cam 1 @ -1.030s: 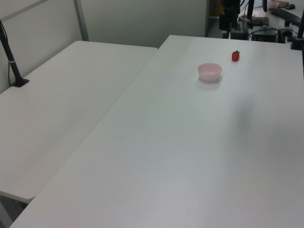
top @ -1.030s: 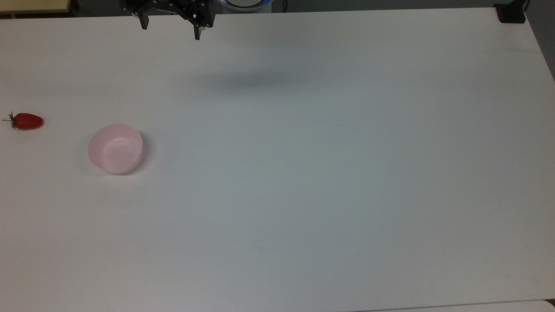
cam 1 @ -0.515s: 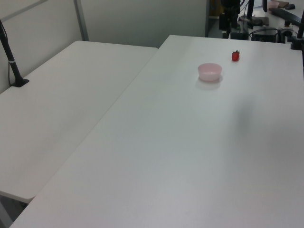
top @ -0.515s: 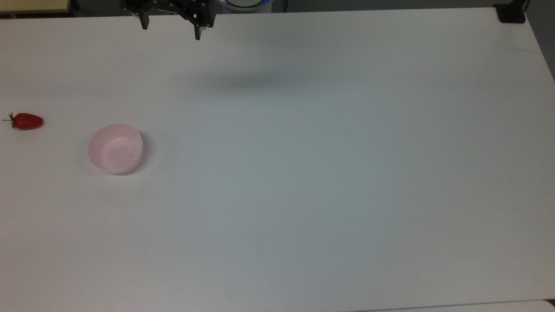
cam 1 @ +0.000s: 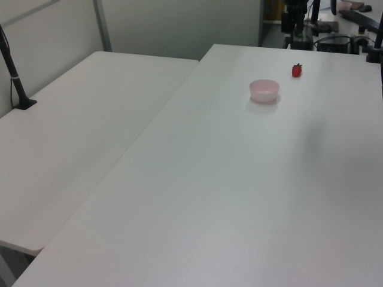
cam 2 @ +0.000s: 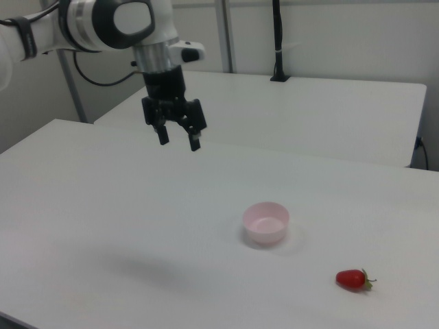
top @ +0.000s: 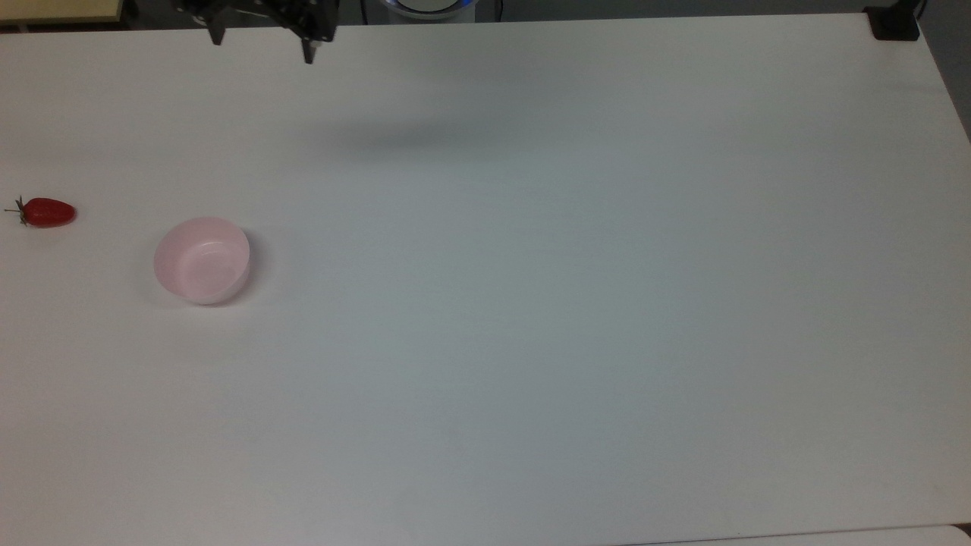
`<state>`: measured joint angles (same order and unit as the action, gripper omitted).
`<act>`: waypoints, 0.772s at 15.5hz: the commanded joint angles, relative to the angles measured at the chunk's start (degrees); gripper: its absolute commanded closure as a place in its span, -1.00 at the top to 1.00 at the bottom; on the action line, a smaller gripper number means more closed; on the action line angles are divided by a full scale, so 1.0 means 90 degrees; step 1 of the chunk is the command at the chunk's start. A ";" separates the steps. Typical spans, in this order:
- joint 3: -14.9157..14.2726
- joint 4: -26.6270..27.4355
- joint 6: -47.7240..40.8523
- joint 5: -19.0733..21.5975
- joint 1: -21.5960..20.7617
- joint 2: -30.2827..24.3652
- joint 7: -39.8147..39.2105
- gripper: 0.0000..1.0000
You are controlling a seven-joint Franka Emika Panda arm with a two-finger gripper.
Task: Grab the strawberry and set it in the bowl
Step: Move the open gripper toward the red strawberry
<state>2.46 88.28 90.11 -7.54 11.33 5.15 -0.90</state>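
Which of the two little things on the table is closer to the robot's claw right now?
The pink bowl. It sits between the gripper and the red strawberry, which lies farther off, toward the right view's lower right. The open gripper hangs high above the table, touching neither.

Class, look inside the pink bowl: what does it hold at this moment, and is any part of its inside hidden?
The bowl holds nothing; its pale floor shows bare. The strawberry lies on the table, apart from it. The near wall hides a little of the inside in the right view.
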 commanded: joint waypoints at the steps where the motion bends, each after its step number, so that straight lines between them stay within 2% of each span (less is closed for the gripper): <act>1: -0.0038 0.0035 -0.0090 0.0124 0.0526 -0.0065 -0.0640 1.00; 3: -0.0068 0.0035 0.0026 0.0144 0.0926 0.0013 -0.0993 1.00; 6: -0.0097 0.0045 0.0797 0.0339 0.1629 0.0334 -0.0994 1.00; 12: -0.0107 0.0045 0.2252 0.0349 0.2490 0.1242 -0.0916 1.00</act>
<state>1.44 88.82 105.88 -5.51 31.21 13.24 -9.06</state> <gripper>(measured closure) 0.000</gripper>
